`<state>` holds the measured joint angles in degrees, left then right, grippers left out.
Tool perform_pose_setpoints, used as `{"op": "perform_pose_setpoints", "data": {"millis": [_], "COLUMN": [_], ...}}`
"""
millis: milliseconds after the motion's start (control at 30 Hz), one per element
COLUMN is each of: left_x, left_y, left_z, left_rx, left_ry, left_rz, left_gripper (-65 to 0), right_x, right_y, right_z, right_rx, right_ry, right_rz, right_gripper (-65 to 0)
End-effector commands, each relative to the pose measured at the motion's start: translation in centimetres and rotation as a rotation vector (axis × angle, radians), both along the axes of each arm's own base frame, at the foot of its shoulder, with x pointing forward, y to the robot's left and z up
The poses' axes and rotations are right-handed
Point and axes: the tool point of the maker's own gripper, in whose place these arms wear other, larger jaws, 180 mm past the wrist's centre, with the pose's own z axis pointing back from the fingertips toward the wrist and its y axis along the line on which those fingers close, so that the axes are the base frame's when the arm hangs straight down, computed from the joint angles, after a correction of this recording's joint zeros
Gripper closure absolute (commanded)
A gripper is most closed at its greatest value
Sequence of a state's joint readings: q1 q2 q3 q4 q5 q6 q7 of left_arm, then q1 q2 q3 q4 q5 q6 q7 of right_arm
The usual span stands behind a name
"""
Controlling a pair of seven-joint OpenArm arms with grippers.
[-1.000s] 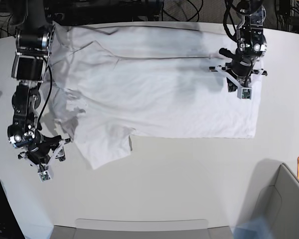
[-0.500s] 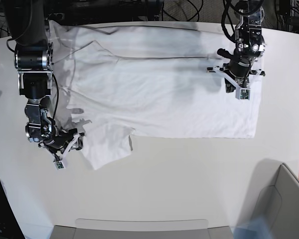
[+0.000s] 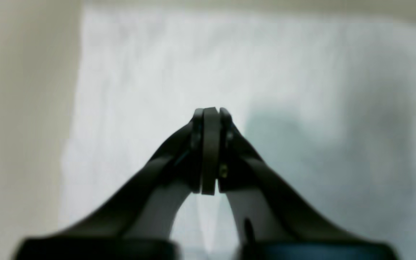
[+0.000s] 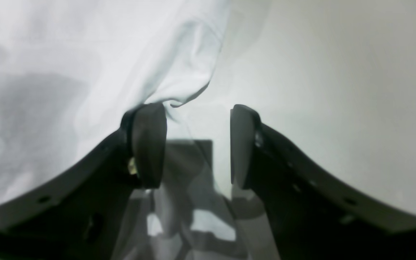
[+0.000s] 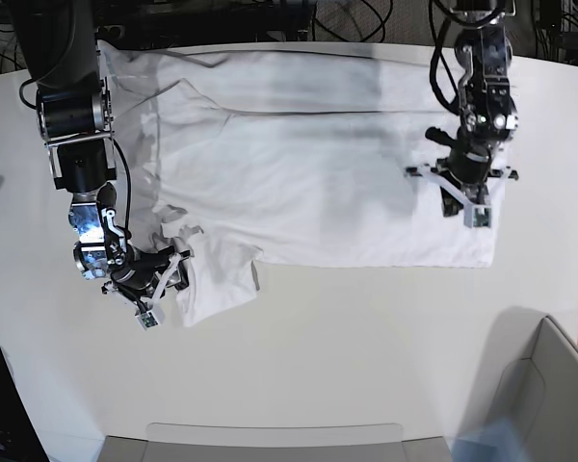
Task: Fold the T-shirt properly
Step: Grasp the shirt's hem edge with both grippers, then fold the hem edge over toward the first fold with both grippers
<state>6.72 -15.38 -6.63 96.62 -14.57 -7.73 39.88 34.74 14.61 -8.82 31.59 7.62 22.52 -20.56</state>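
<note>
The plain white wrinkly cotton T-shirt (image 5: pixel 308 164) lies spread on the off-white worktop (image 5: pixel 366 346). The right end effector (image 4: pixel 197 144), spread wide, has moved in to the sleeve edge, ready to pinch it. The left end effector (image 3: pixel 211 151), pressed together, hovers over the hem side.

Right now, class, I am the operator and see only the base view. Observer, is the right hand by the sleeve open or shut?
Observer: Open. In the right wrist view, the right hand has its fingers apart and grips nothing.
Operator: Where is the T-shirt from it?
Observer: The T-shirt has its sleeve edge at one fingertip; bare tabletop lies beyond the other.
Operator: And the left hand?
Observer: In the left wrist view, the left hand looks shut above the cloth, with no fold seen between its pads.
</note>
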Motion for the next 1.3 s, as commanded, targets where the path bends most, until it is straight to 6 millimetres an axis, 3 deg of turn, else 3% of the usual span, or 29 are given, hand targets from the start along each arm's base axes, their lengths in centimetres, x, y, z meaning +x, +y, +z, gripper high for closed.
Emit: {"op": "perform_pose_setpoints", "data": {"millis": [0, 100, 167, 333, 500, 733, 933, 1167, 1267], "left_x": [2.1, 4.9, 6.6, 9.5, 9.9, 9.4, 8.5, 7.6, 7.4], "left_y": [2.4, 6.5, 8.4, 11.9, 12.1, 12.8, 9.3, 9.3, 8.1], "left_z": [2.2, 3.8, 3.9, 0.7, -1.3, -1.2, -3.8, -5.4, -6.6], "left_rx": [0.021, 0.048, 0.080, 0.142, 0.020, -0.055, -0.034, -0.047, -0.072], "left_ry": [-0.073, -0.102, -0.080, 0.055, 0.076, 0.068, 0.156, 0.200, 0.218], "left_rz": [0.055, 0.123, 0.125, 0.105, 0.033, 0.055, -0.101, -0.091, -0.093], "left_gripper": [-11.6, -24.3, -25.3, -24.9, -24.8, -24.8, -24.8, -24.8, -24.1], "right_x": [-0.6, -0.7, -0.8, -0.9, -0.8, -0.9, -0.9, -0.8, -0.8], "right_y": [-0.5, -0.7, -1.0, -1.3, -1.3, -1.2, -1.2, -1.2, -0.8], "right_z": [-0.6, -0.6, -0.7, -0.7, -0.6, -0.7, -0.7, -0.7, -0.7], "right_rx": [-0.046, -0.048, -0.055, -0.058, -0.057, -0.059, -0.064, -0.064, -0.060], "right_ry": [0.052, 0.054, 0.056, 0.058, 0.055, 0.056, 0.057, 0.055, 0.055], "right_rz": [0.018, 0.016, 0.015, 0.012, 0.012, 0.015, 0.018, 0.018, 0.023], "right_gripper": [-29.7, -29.7, -29.7, -29.7, -29.7, -29.7, -29.7, -29.6, -29.4]}}
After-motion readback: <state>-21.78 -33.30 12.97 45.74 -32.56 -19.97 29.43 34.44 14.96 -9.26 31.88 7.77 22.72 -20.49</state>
